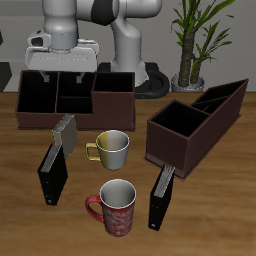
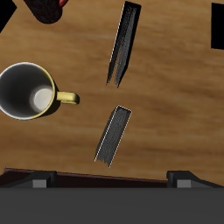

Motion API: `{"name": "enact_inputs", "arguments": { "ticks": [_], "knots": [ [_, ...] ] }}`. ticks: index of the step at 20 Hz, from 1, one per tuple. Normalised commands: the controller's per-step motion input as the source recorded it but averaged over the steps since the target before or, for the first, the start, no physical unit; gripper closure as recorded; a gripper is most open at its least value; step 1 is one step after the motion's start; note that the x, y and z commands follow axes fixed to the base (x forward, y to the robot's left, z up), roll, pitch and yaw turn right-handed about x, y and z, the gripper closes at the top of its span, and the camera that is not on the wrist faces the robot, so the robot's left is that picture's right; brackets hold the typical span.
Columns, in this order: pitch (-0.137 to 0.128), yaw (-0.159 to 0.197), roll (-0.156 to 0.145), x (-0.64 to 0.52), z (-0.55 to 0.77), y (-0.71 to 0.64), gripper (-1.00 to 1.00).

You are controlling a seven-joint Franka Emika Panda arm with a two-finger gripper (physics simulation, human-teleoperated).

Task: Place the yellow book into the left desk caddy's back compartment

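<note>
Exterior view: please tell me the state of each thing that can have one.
Gripper: jaws open, holding nothing.
Yellow book: closed, standing on edge, not held.
Black book beside it: closed, standing on edge.
Other black book: closed, standing on edge.
Left desk caddy: open-top, upright.
Back compartment: no book inside.
Yellow mug: upright, empty.
Red mug: upright, empty.
Wide dark box: open-top.

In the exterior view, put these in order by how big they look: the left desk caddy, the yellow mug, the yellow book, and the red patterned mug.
1. The left desk caddy, by far the largest.
2. The red patterned mug; it is nearer the camera than the yellow mug.
3. The yellow mug.
4. The yellow book, smallest, seen edge-on.
</note>
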Motion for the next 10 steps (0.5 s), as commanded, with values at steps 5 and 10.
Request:
{"name": "enact_inputs", "arguments": {
  "ticks": [5, 10],
  "knots": [
    [-0.068, -0.065, -0.042, 0.00, -0.28, -0.14, -1.00],
    [-0.008, -0.050, -0.009, 0.13, -0.38, 0.05, -1.00]
  ]
}}
